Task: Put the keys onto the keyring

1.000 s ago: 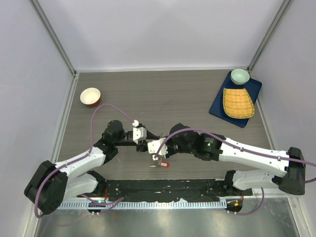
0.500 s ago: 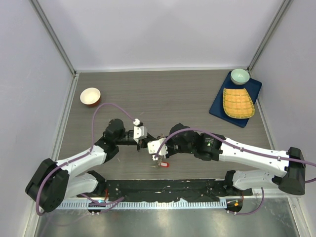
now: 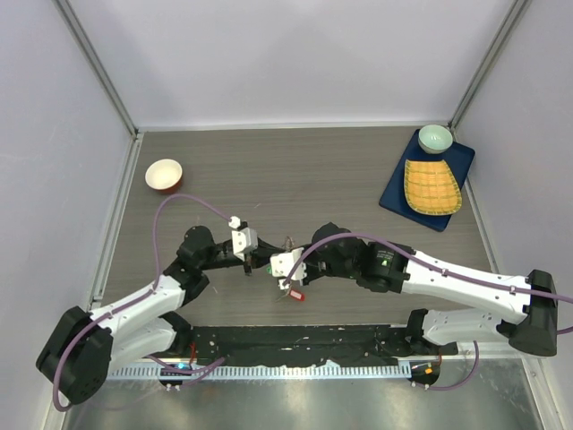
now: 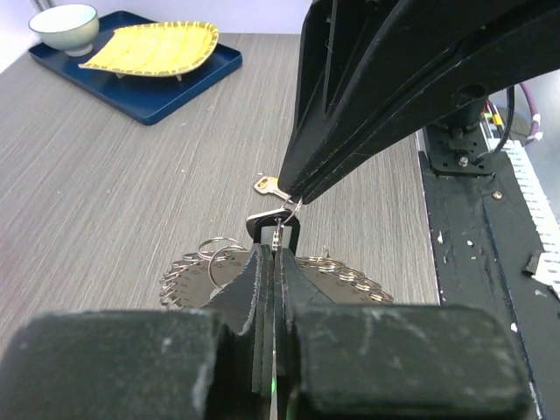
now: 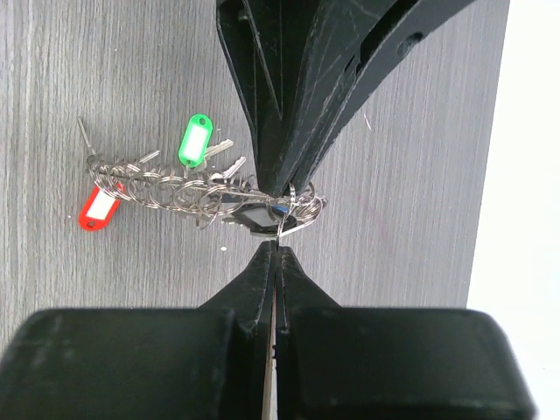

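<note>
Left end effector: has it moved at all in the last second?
Yes. In the top view the left end effector has shifted slightly left, toward the side of the small bowl by the left wall, which has not moved.

Tabletop count, pairs and singles

Two arms [image 3: 134, 309] [image 3: 457, 278], two bowls [image 3: 164, 175] [image 3: 435, 137], one blue tray [image 3: 394, 199], one yellow woven dish [image 3: 431, 186], one keyring [image 5: 188, 197] with keys [image 5: 232, 166] too crowded to count, one green tag [image 5: 195, 141], one red tag [image 5: 98, 206].

Arms angled inward, left pincer [image 4: 269, 255] and right pincer [image 5: 273, 252] both closed, tip to tip.
</note>
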### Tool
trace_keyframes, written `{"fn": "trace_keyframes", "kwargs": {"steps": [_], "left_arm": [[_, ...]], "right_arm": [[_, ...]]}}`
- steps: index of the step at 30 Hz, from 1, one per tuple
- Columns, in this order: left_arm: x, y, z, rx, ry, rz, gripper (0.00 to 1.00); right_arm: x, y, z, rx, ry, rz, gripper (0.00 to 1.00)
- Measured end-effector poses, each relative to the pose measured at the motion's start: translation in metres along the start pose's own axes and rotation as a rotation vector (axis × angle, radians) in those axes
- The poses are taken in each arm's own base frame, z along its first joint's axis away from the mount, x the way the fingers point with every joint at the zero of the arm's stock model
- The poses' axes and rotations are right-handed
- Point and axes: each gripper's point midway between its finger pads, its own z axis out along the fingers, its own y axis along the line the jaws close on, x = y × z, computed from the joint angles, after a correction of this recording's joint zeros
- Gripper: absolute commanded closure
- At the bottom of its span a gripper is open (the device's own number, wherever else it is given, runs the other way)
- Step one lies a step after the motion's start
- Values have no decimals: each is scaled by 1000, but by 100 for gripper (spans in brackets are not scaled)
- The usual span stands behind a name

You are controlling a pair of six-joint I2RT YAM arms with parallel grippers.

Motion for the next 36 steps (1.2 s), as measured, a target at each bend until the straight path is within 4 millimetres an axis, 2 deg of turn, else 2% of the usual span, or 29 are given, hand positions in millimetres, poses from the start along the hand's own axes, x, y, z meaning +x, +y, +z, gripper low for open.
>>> {"fn": "trace_keyframes", "kwargs": {"steps": [16, 25, 30, 32, 34, 36], "left_arm": [[-30, 0, -10, -88, -133, -49, 100], [-31, 4, -15, -140, -151, -65, 100], [-29, 13, -25, -234, -152, -46, 94], [-30, 20, -30, -289, -156, -34, 87], [-30, 29, -36, -356, -155, -23, 75], [-29, 41, -44, -432, -154, -8, 69]], "right_arm": [[-8, -5, 1, 20, -32, 3, 99], [-12, -9, 1, 39, -48, 5, 99], [-15, -22, 4, 96, -43, 7, 99], [-17, -29, 9, 116, -35, 5, 99], [-18, -34, 14, 133, -20, 3, 99], [-14, -37, 19, 141, 16, -4, 99]]}}
